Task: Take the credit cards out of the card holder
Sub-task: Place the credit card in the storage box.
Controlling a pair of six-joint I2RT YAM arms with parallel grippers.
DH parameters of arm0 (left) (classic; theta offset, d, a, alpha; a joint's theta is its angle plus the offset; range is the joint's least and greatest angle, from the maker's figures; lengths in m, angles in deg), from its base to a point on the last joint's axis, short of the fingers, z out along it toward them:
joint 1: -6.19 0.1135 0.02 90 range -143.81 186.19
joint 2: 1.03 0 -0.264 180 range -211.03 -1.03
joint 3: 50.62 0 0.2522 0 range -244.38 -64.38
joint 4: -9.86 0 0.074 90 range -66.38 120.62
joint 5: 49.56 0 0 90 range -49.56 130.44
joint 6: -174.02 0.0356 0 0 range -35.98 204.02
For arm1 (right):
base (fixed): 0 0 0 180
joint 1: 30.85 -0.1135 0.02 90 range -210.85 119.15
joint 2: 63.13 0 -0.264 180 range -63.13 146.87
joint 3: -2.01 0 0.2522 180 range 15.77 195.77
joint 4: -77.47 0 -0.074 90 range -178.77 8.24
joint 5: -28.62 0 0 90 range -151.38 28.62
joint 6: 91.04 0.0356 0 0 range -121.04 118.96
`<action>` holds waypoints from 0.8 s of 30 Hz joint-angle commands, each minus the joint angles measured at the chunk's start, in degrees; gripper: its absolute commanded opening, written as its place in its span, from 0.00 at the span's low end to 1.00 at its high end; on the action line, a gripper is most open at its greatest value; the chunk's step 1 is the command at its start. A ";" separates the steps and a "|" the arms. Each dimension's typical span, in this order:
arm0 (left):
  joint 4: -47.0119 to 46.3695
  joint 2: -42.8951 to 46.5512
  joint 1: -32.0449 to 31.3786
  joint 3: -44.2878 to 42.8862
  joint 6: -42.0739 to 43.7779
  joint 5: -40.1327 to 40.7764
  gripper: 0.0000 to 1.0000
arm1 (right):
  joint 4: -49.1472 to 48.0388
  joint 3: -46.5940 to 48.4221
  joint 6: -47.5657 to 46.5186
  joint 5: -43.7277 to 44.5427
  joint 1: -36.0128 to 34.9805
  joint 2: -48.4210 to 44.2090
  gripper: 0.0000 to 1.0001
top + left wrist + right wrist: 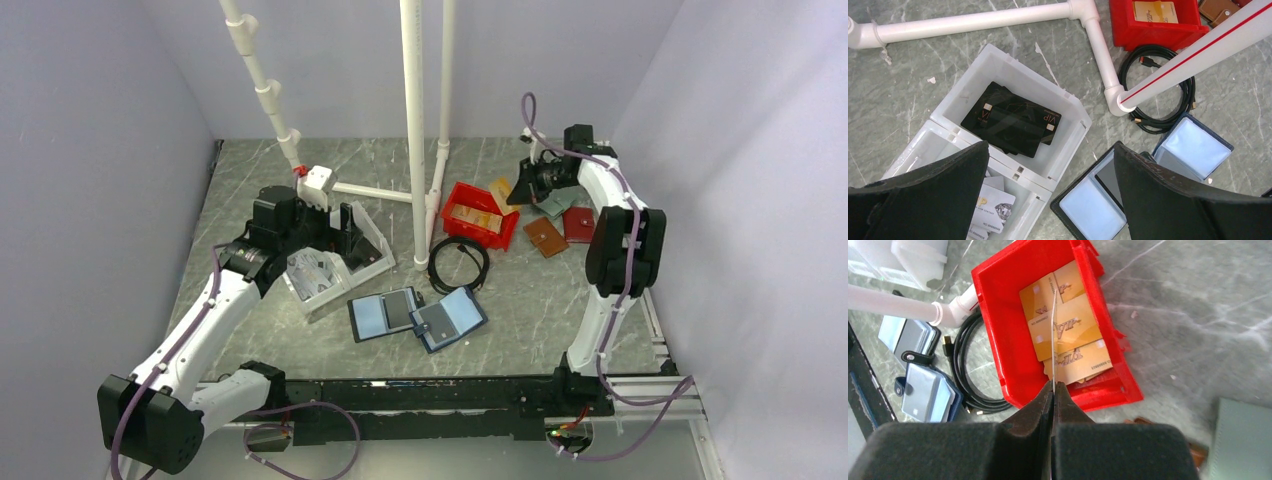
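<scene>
Right gripper point(1053, 387) over red bin point(998, 330), card pinched; left gripper point(1050, 150) idle over white tray point(1068, 107)

Grey marbled table point(560, 300). Right jaws pressed tight on one credit card point(1053, 330), held by its end above the bin, likely so it drops among the gold cards point(1073, 325) lying there. Left jaws spread wide, holding nothing, above the tray's black cards point(1008, 120), seemingly waiting. Card holder point(452, 318) lies open toward the near edge, well apart from the bin, just beside the black-edged folio point(384, 314)
</scene>
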 commanded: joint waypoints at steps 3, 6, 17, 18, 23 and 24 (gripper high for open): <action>-0.38 0.31 0.41 0.44 1.31 -0.84 1.00 | 1.49 3.17 -2.30 3.34 -4.29 1.59 0.00; -0.18 0.65 0.55 0.48 1.49 -0.07 0.99 | 2.78 4.77 -2.96 5.56 -7.09 3.61 0.01; -0.25 0.50 0.85 0.49 1.36 -0.49 0.99 | -0.42 4.52 1.05 19.06 -10.29 3.58 0.26; -0.25 0.51 0.86 0.53 1.36 -0.51 0.99 | -1.04 4.15 1.52 20.68 -10.31 2.92 0.27; -0.25 0.36 0.94 0.48 1.36 -0.58 0.99 | -3.68 1.35 2.10 26.09 -10.27 -2.90 0.27; -0.28 0.33 0.94 0.48 1.36 -0.70 0.99 | -3.85 0.72 1.67 25.77 -10.29 -4.00 0.27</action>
